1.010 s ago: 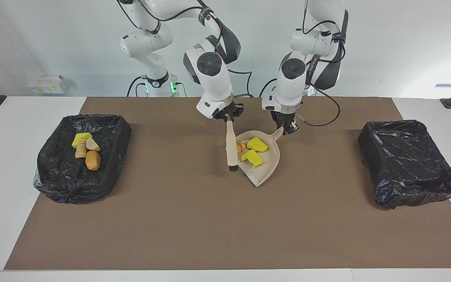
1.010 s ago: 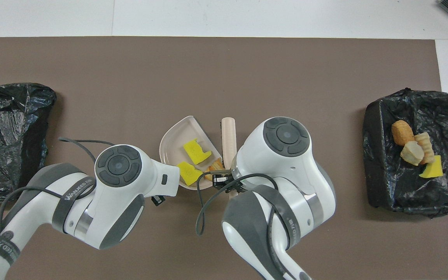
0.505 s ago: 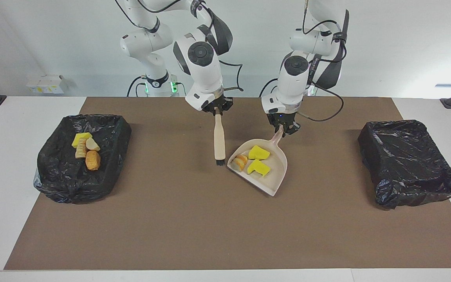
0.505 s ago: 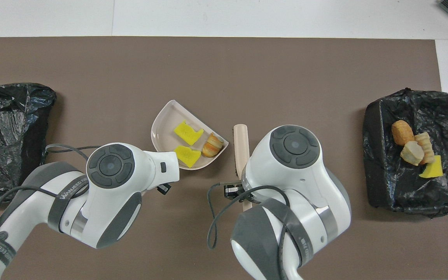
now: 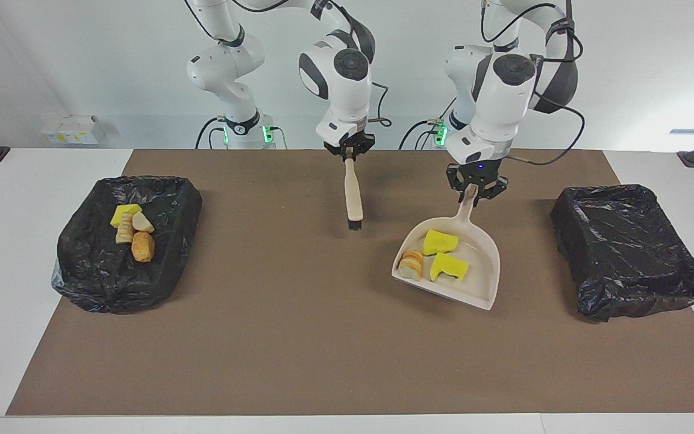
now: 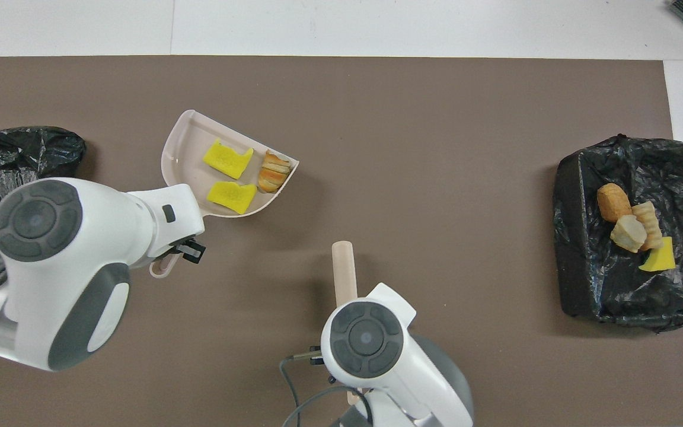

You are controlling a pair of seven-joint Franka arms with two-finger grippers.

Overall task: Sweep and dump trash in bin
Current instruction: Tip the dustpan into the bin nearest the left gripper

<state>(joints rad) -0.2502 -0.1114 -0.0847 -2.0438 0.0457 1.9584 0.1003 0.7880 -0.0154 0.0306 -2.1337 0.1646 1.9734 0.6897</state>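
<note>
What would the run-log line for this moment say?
left gripper: shut on dustpan handle, three trash pieces aboard | right gripper: shut on brush, lifted | four pieces in bin at right arm's end

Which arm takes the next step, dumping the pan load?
Left. Its gripper grips the dustpan handle, three trash pieces aboard, beside the empty bin. The right gripper only holds the brush.

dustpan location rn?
Dustpan hangs from the left gripper over the mat, between the brush and the empty bin at the left arm's end.
</note>
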